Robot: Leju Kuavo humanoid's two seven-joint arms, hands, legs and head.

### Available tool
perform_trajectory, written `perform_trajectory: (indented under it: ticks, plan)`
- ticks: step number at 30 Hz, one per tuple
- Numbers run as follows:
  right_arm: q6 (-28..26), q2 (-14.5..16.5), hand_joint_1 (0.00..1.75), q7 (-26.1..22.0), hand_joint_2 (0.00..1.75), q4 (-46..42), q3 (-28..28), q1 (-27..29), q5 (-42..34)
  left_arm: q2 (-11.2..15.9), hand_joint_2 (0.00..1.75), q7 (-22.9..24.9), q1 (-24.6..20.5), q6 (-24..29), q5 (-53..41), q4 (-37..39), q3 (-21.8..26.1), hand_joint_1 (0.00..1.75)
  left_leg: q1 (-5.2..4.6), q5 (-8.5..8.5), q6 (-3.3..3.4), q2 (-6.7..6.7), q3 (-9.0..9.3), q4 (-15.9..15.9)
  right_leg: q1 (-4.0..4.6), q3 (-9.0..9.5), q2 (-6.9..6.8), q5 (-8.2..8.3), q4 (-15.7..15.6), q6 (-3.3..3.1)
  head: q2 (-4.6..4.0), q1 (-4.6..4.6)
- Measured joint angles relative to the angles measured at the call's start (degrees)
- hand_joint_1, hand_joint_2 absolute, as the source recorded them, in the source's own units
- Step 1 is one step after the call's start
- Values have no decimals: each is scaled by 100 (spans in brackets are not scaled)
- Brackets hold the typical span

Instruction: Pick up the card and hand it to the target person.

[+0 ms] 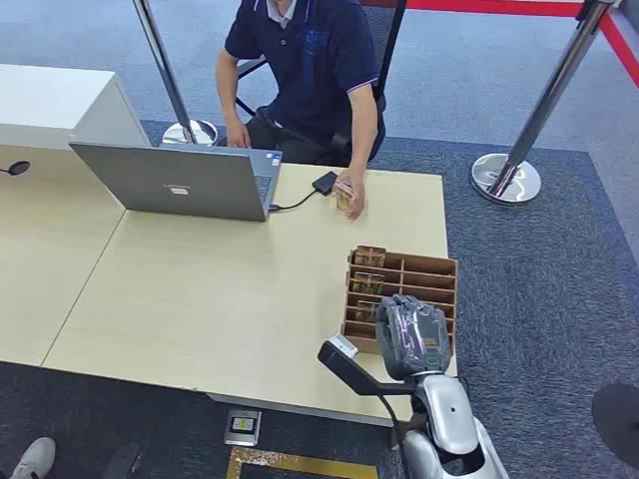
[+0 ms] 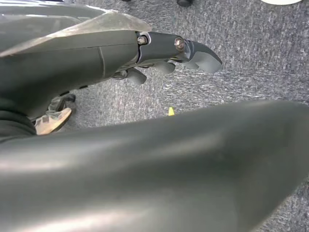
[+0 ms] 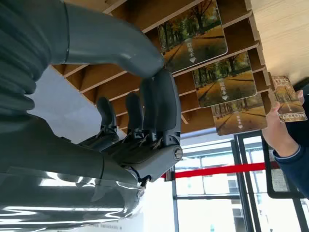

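right hand [image 1: 410,336] hovers over the card rack [image 1: 422,271] holding nothing, fingers curled, and should pinch one card [image 3: 193,34] gently.

A seated person [image 1: 309,70] is holding a card [image 1: 345,196] at the table's [image 1: 211,289] far edge; the right hand [image 1: 410,337] is hovering over the wooden card rack [image 1: 429,279].
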Motion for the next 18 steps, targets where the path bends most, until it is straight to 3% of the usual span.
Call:
perform_trajectory:
  ticks: [12, 18]
  plan:
    - [-45, -26, 101, -20, 175, 107, 110, -264, -242, 0, 0, 0, -5, 5, 15, 10, 0, 0, 0, 0, 0, 0, 0, 1, 0, 1, 0, 1, 0, 1, 0, 0]
    - [-120, -25, 100, 37, 175, 201, 106, -356, -369, 0, 0, 1, -16, 5, -7, 15, 0, 0, 0, 0, 0, 0, 1, 1, 0, 1, 0, 1, 0, 1, 0, 0]
